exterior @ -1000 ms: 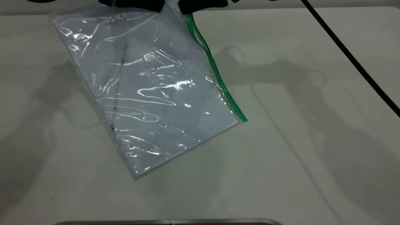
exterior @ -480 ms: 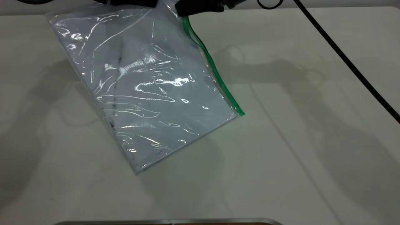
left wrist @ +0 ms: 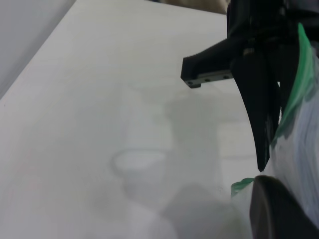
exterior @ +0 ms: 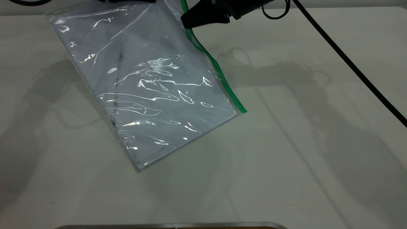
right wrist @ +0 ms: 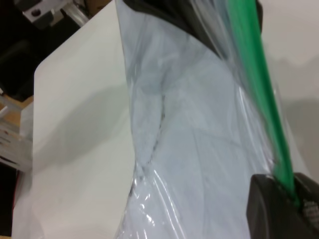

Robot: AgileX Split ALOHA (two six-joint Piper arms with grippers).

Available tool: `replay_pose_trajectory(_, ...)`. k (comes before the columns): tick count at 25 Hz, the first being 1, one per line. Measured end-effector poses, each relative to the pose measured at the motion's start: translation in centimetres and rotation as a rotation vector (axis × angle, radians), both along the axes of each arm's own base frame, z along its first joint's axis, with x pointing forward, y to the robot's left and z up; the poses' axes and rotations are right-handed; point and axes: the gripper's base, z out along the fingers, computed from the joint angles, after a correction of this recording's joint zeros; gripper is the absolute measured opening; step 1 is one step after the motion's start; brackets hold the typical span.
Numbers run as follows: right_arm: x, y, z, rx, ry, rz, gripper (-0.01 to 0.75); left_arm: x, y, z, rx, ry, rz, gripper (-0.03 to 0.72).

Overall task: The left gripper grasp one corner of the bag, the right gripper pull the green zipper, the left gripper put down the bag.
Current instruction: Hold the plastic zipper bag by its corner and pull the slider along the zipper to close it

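Note:
The bag point(exterior: 152, 89), clear plastic with white sheets inside, hangs tilted from its top edge. Its lowest corner point(exterior: 138, 169) is at the table. My left gripper point(exterior: 133, 1) is only just in view at the top and is shut on the corner of the bag point(left wrist: 242, 185); its dark finger point(left wrist: 279, 211) shows in the left wrist view. My right gripper point(exterior: 187, 23) is shut on the green zipper point(exterior: 222, 79) a little below the left one. In the right wrist view the green strip point(right wrist: 254, 74) runs into my right gripper point(right wrist: 294, 196). The slider tab is hidden.
The white table point(exterior: 302, 143) lies under and around the bag. A black cable point(exterior: 349, 63) crosses the right side of the table from the right arm. A metal edge point(exterior: 171, 225) shows at the near side.
My right gripper has moved down along the green strip, away from the left gripper and further into view. The bag has lifted slightly and its lower corner sits higher.

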Motion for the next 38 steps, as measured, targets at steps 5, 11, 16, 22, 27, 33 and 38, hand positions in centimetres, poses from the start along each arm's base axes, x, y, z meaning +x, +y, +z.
replay_pose_trajectory(5,-0.3,-0.3,-0.6,-0.055,0.022,0.025,0.049,0.0,0.0,0.1,-0.006,-0.008,0.0,0.051)
replay_pose_trajectory(11,-1.1,-1.9,-3.3,-0.235,0.027,0.121,0.053,1.0,1.4,2.9,-0.049,-0.089,0.102,0.051)
replay_pose_trajectory(16,-1.9,-2.4,-5.0,-0.287,0.066,0.164,0.053,1.6,2.0,5.1,-0.096,-0.147,0.171,0.051)
replay_pose_trajectory(22,-2.0,-2.3,-5.0,-0.287,0.079,0.159,0.058,1.6,2.0,5.2,-0.096,-0.148,0.173,0.051)
replay_pose_trajectory(27,-2.2,-2.6,-5.5,-0.321,0.113,0.136,0.124,1.9,2.2,5.7,-0.134,-0.131,0.217,0.051)
replay_pose_trajectory(33,-1.7,-2.4,-3.4,-0.303,0.063,0.133,0.425,2.0,2.5,6.1,-0.105,-0.103,0.242,0.051)
replay_pose_trajectory(38,-1.5,-2.3,0.8,-0.287,0.006,0.185,0.524,1.9,2.6,5.9,-0.082,-0.092,0.235,0.051)
